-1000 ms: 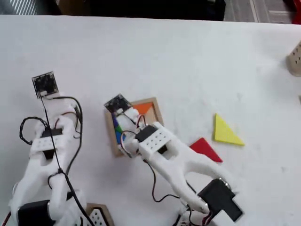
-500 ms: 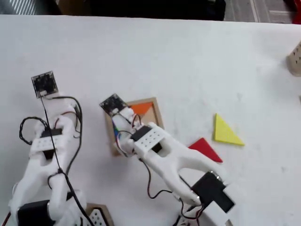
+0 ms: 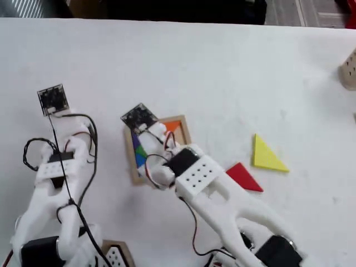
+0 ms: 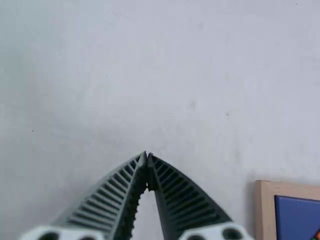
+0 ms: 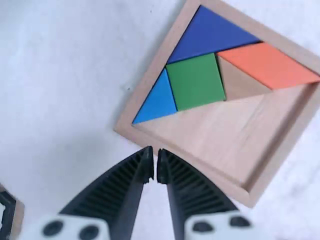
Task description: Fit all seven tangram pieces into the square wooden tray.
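The square wooden tray (image 5: 280,145) holds a dark blue triangle (image 5: 212,32), a green square (image 5: 195,81), a small light blue triangle (image 5: 159,100), an orange parallelogram (image 5: 267,64) and a plain wood triangle (image 5: 241,84); its other half is bare. My right gripper (image 5: 154,161) is shut with nothing in it, its tips just outside the tray's rim. In the high view the right arm (image 3: 194,175) lies across the tray (image 3: 182,123). A yellow triangle (image 3: 267,154) and a red triangle (image 3: 243,177) lie on the table to the right. My left gripper (image 4: 146,169) is shut over bare table, left of the tray's corner (image 4: 264,200).
The left arm (image 3: 53,172) rests at the table's left side. A perforated wooden block (image 3: 349,69) stands at the far right edge, and another wooden piece (image 3: 117,255) sits at the front between the arms. The white table stretches open behind the tray.
The right arm's wrist swung slightly left and then back over the tray, and its elbow slid toward the front right. The left arm and the loose triangles stayed put.
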Controlling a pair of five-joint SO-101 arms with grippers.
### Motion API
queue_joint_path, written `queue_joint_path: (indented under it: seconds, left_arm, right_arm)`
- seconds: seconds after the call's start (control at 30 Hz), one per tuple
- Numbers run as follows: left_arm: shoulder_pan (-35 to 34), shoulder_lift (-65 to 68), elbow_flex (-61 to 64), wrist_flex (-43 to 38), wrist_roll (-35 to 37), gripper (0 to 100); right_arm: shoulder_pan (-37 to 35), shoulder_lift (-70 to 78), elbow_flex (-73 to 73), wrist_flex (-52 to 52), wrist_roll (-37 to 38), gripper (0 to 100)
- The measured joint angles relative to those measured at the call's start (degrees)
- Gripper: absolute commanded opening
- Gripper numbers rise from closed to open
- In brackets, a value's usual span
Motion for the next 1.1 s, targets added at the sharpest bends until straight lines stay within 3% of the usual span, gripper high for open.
queue_joint_path:
  seconds: [0.2,0.33,0.47,1.1]
  left_arm:
    - [0.0,0.0,0.0,0.0,-0.1,2]
    - [2.2,0.0,1.8,-0.2,-6.1,2]
    - [4.6,0.0,2.9,-0.4,-10.4,2]
    - [4.8,0.0,2.9,2.5,-13.5,2]
  right_arm:
    - [11.3,-5.6,5.8,2.5,1.8,1.9]
    - [21.2,-6.9,8.0,2.5,8.8,1.8]
    - [29.5,-7.4,10.8,2.5,9.2,1.8]
    - [55.0,-7.5,14.5,3.0,9.3,1.8]
